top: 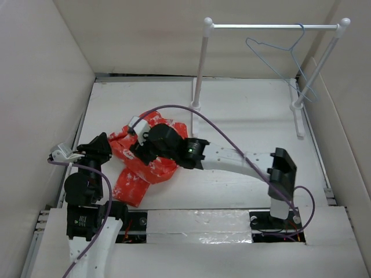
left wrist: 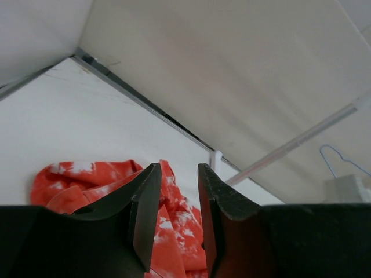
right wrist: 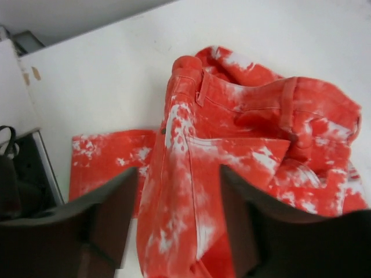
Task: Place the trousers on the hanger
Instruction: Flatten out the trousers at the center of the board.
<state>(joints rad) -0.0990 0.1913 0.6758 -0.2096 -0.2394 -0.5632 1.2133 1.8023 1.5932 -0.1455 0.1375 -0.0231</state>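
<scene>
Your right gripper (right wrist: 178, 174), fingers apart, hovers over crumpled trousers (right wrist: 243, 133); left gripper (left wrist: 178, 171) parted too. White table (top: 243, 116), pale walls (top: 145, 35); hanger (top: 289, 52) on rail (top: 261, 26) upper right.

The left gripper (left wrist: 178, 174) is seen narrowly parted; beyond it the trousers (left wrist: 87, 179) are heaped on the table (left wrist: 69, 116), and the hanger (left wrist: 339, 159) is glimpsed far right.
</scene>
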